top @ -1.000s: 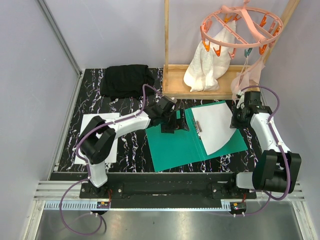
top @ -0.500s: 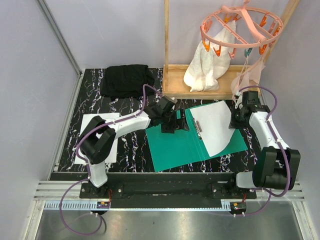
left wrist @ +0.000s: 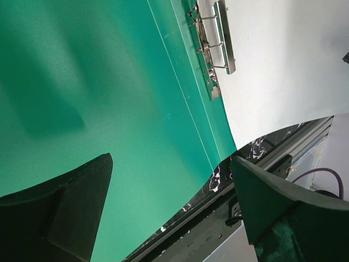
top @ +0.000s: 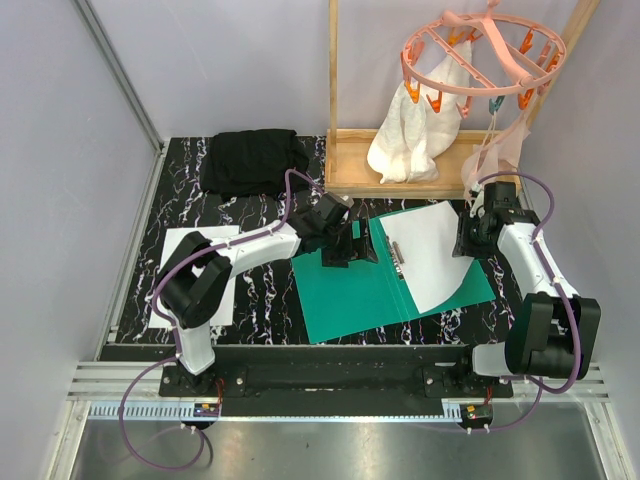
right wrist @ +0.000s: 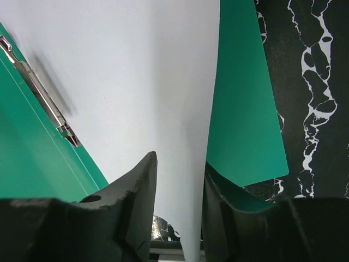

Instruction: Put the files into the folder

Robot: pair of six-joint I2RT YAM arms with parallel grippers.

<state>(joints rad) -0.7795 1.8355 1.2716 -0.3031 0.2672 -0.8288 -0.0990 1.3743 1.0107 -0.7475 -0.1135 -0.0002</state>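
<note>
The teal-green folder (top: 350, 295) lies open in the middle of the table, its metal clip (top: 395, 255) along the spine. One white sheet (top: 430, 255) lies on its right half, with its right edge curled up. A second white sheet (top: 195, 280) lies at the left, partly under the left arm. My left gripper (top: 352, 245) hovers open and empty over the folder's left half (left wrist: 109, 82). My right gripper (top: 468, 238) is at the curled edge. In the right wrist view the sheet (right wrist: 136, 65) stands between the narrowly parted jaws of that gripper (right wrist: 180, 164), with a gap at the left finger.
A folded black cloth (top: 250, 160) lies at the back left. A wooden rack (top: 350, 165) stands behind the folder, with white fabric (top: 415, 135) hanging from a pink peg hanger (top: 480, 55). Walls close in on both sides.
My right gripper has shifted slightly back and left along the sheet's right edge. The left arm and the folder have not moved.
</note>
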